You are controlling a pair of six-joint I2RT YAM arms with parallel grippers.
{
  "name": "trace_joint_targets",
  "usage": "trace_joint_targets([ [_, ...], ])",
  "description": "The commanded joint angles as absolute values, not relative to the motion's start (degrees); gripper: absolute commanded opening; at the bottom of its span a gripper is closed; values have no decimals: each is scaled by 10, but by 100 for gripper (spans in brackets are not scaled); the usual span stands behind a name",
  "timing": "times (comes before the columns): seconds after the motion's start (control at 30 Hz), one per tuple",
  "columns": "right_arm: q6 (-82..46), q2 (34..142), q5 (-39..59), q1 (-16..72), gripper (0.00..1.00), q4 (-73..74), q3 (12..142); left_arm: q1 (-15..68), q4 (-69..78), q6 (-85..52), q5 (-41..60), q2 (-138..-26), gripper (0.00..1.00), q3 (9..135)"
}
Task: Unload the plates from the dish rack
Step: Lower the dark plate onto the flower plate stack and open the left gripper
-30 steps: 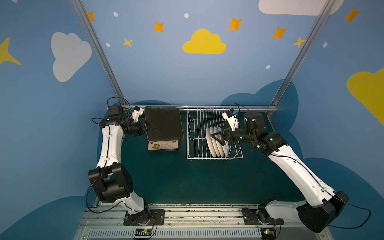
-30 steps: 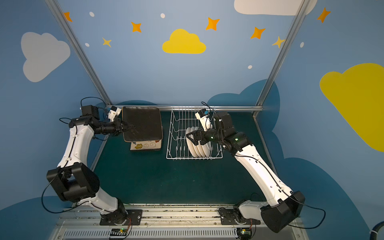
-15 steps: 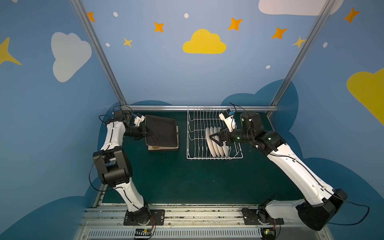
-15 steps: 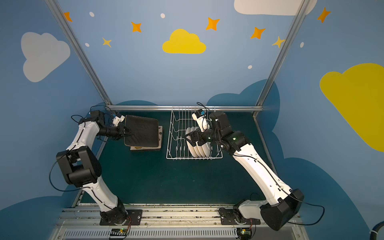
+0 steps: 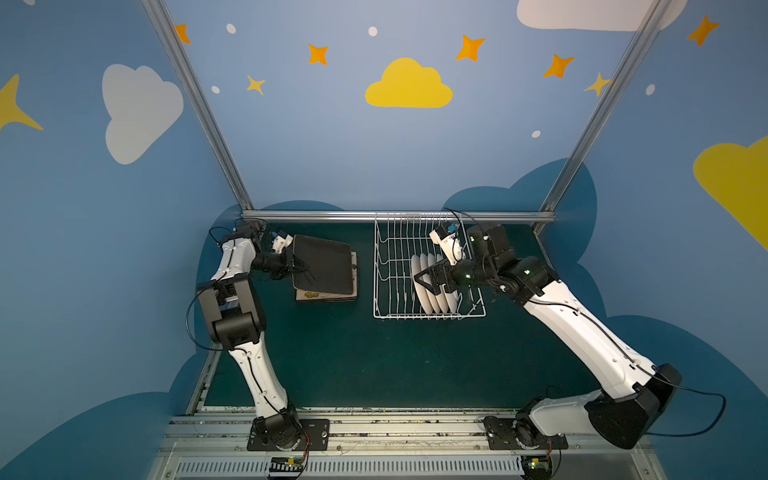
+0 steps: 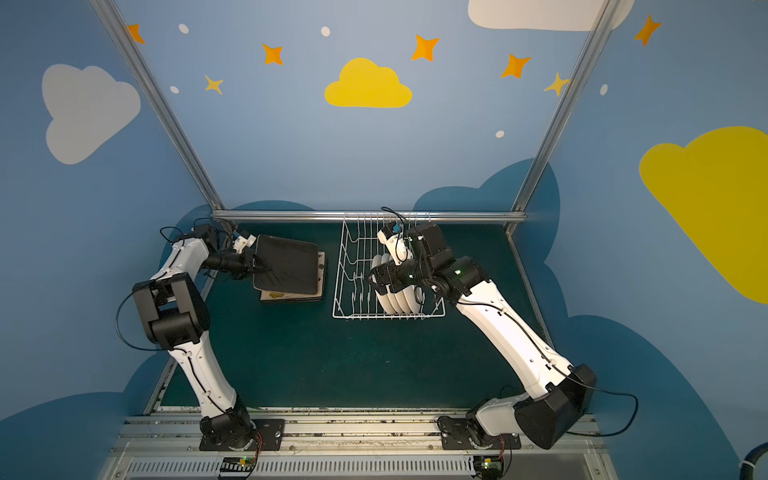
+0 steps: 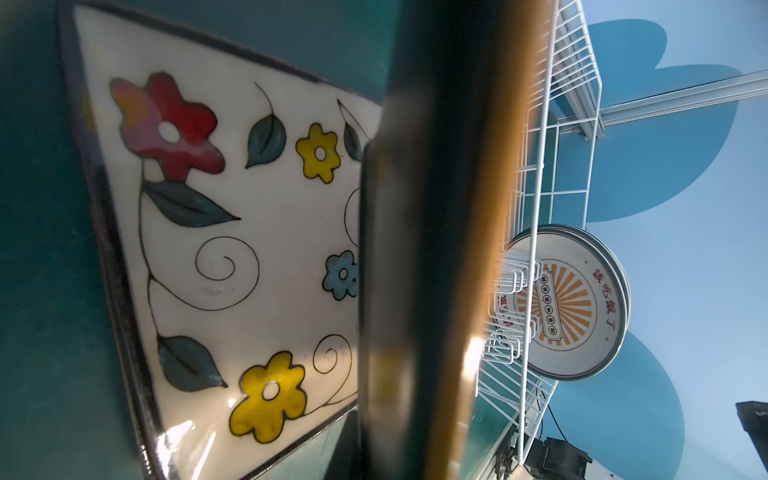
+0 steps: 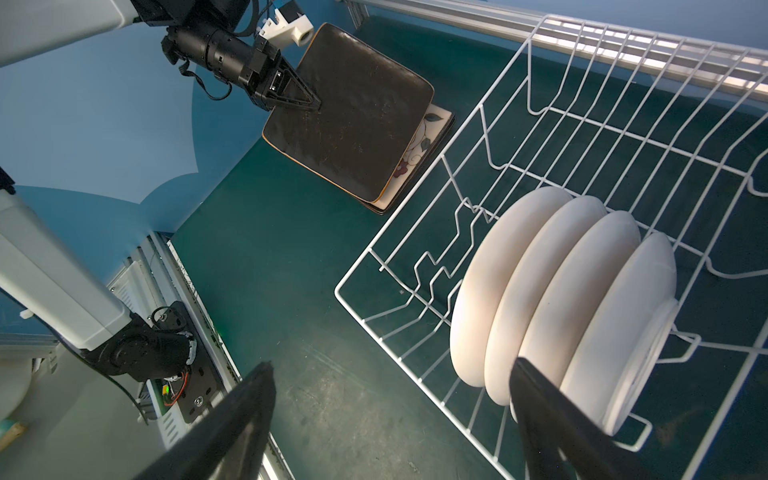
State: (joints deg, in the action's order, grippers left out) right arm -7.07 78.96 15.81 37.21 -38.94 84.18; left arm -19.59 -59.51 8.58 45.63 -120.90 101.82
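Green mat (image 5: 353, 353) carries everything. Left gripper (image 5: 306, 273) pinches the black-backed square plate (image 5: 326, 262) by its edge, tilted just over the stack (image 5: 328, 296) below. Released while tilted, it could slide off and chip. Right gripper (image 5: 417, 280), spread wide, hovers over the round plates (image 5: 434, 301) in the dish rack (image 5: 386, 257).

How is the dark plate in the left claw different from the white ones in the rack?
The dark plate is a rounded square, black-backed; the white plates are round. The dark plate hangs back up over a stack beside the rack, pinched by the left gripper; the white plates stand on edge in the rack. Both are shallow dishes.
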Motion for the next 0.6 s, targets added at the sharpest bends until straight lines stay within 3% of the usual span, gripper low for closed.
trace_joint_targets([
  [0.0, -70, 795, 147, 381, 88, -408, 858, -200, -593, 96, 558, -1205, 3, 1050],
  [0.57, -57, 814, 135, 396, 88, -425, 870, -204, -633, 120, 576, -1278, 3, 1085],
])
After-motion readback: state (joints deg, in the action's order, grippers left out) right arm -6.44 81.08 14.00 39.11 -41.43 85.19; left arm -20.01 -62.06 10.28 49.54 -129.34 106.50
